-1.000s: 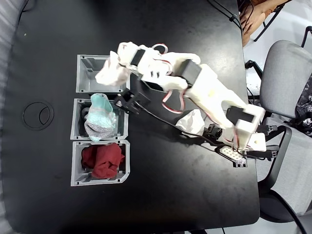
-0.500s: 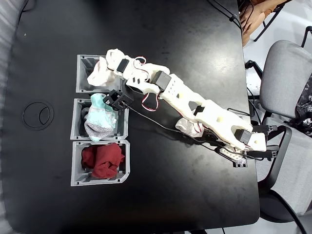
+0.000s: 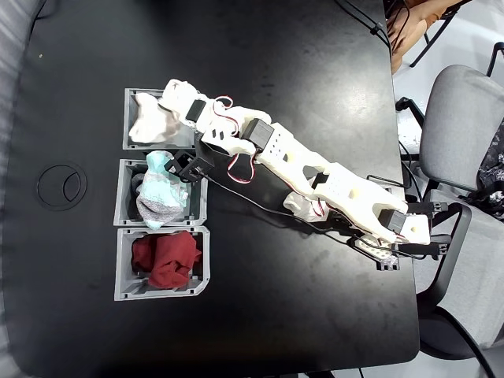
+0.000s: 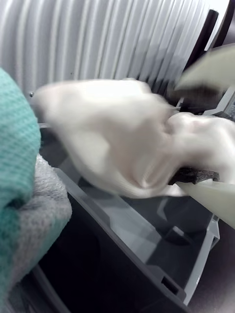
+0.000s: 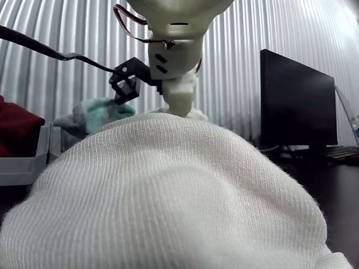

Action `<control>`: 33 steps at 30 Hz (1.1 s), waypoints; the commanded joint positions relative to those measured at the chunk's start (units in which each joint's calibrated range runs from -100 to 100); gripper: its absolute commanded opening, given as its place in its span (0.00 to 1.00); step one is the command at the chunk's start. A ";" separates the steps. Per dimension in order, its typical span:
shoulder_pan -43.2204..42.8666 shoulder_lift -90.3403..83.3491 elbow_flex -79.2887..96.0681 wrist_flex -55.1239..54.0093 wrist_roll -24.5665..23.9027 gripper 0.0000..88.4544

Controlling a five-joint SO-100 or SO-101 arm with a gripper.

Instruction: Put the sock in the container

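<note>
In the fixed view the cream-white sock (image 3: 146, 124) hangs over the inside of the top grey container (image 3: 131, 143). My gripper (image 3: 172, 101) is opening at its right end, with the white arm stretched from the right across the black table. The wrist view shows the blurred sock (image 4: 117, 137) between my two fingers (image 4: 213, 66), just above the container's grey floor (image 4: 147, 234). The other view has my gripper (image 5: 178, 98) pointing down behind a big white bundle.
Below the container stand a bin with mint-and-grey fabric (image 3: 161, 191) and a bin with dark red fabric (image 3: 165, 258). A small white sock bundle (image 3: 294, 204) lies under the arm and looms in the other view's foreground (image 5: 168, 196). A grey chair (image 3: 461, 118) stands at the right.
My arm has stretched out to the left and lowered. The cream-white sock moved from the container's right rim to over its inside.
</note>
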 commanded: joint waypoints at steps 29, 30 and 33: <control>-10.59 -28.59 -3.06 45.25 -0.12 0.01; -10.59 -28.59 -3.06 45.25 -0.12 0.01; -10.59 -28.67 -3.06 45.25 -0.06 0.01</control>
